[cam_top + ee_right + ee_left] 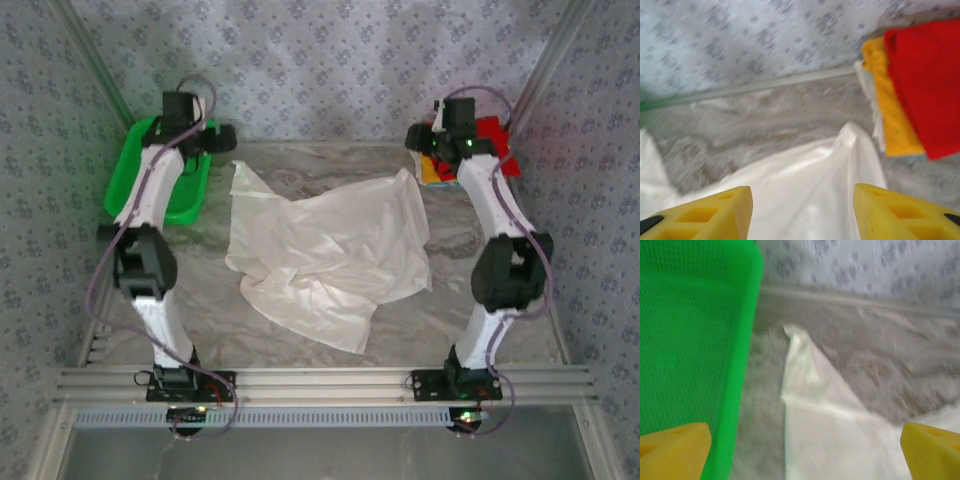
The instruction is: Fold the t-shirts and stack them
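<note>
The white t-shirt is spread crumpled and unfolded on the middle of the marble table, between the two arms. Its whole rumpled outline is given by the top view, with the green basket at the far left and a stack of folded t-shirts at the far right. In the right wrist view that stack is resolved into a red t-shirt laid on a yellow-orange t-shirt, just beside a raised corner of the white cloth. In the left wrist view another corner is shown, near the basket wall but apart from it. The left gripper is held wide open above the cloth, with nothing clasped. The right gripper is parted less widely, and nothing is gripped by it.
</note>
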Motion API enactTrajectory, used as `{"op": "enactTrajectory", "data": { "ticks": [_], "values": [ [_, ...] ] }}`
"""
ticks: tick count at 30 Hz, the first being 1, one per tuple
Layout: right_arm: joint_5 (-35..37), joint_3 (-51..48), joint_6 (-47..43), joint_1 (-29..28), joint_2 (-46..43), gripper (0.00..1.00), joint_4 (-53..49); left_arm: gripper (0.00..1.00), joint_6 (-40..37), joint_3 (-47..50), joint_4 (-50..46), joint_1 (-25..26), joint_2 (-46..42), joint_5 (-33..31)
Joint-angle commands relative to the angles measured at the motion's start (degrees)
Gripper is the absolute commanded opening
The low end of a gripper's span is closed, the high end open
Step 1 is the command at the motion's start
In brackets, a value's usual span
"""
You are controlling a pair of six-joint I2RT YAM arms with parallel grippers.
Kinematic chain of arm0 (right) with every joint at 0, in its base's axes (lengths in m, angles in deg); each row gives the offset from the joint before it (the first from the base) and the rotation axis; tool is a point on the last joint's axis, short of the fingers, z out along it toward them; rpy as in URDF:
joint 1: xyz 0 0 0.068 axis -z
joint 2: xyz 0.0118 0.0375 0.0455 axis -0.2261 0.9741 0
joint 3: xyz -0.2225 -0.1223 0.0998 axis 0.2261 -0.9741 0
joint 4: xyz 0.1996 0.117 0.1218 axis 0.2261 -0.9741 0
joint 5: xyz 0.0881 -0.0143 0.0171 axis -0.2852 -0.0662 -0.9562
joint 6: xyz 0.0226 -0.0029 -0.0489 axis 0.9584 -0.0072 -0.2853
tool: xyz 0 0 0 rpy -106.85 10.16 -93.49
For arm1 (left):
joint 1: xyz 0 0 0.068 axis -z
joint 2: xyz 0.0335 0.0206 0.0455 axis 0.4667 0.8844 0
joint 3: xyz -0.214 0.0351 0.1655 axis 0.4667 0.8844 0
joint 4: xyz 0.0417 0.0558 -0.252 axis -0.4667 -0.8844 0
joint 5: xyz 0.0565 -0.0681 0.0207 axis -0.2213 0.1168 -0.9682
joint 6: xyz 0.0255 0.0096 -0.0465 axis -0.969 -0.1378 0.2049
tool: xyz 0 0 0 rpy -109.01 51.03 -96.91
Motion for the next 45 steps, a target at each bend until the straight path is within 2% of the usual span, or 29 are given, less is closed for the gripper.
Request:
{"op": "enactTrajectory", "data": {
  "ticks": [1,3,7,10,14,20,23,31,37,44,45],
  "values": [
    [-2.57,-6.96,-0.98,-4.26,-2.67,0.56,3.99,0.92,4.64,14.18,9.85,5.15,-9.05,0.66],
    [-3.92,-10.2,-1.46,-5.89,-2.76,0.55,4.13,0.87,5.48,16.61,8.94,6.13,-8.35,2.0],
    [-3.93,-16.89,-1.59,-7.46,-2.34,0.52,7.56,0.8,5.85,12.86,5.96,7.82,-1.91,2.2],
    [-3.7,-20.65,-0.81,-7.91,-2.94,0.51,9.25,0.82,6.79,9.32,6.44,9.26,2.9,-2.29],
    [-2.81,-23.51,-0.59,-8.14,-4.71,0.5,10.65,0.83,11.37,-0.89,0.67,9.44,13.33,-7.5],
    [-4.46,-25.68,-0.66,-7.25,-6.75,0.5,11.26,0.85,15.92,-10.01,-3.4,9.53,23.27,-17.95],
    [-5.22,-26.54,-0.37,-6.7,-7.44,0.5,11.9,0.85,17.34,-14.14,-5.53,9.4,27.71,-19.79],
    [-10.02,-28.67,0.97,-4.01,-8.57,0.49,13.74,0.83,20.65,-19.11,-6.01,8.1,34.1,-18.74],
    [-13.49,-30.78,2.51,-1.13,-10.31,0.47,16.02,0.76,20.98,-21.46,-4.71,6.8,36.93,-17.53],
    [-17.53,-31.62,4.49,1.57,-10.45,0.44,17.79,0.57,20.66,-25.42,-5.74,6.46,40.19,-16.86],
    [-17.53,-31.69,4.52,1.83,-10.37,0.44,17.86,0.49,20.73,-25.39,-5.63,6.37,40.27,-16.61]
  ]
}}
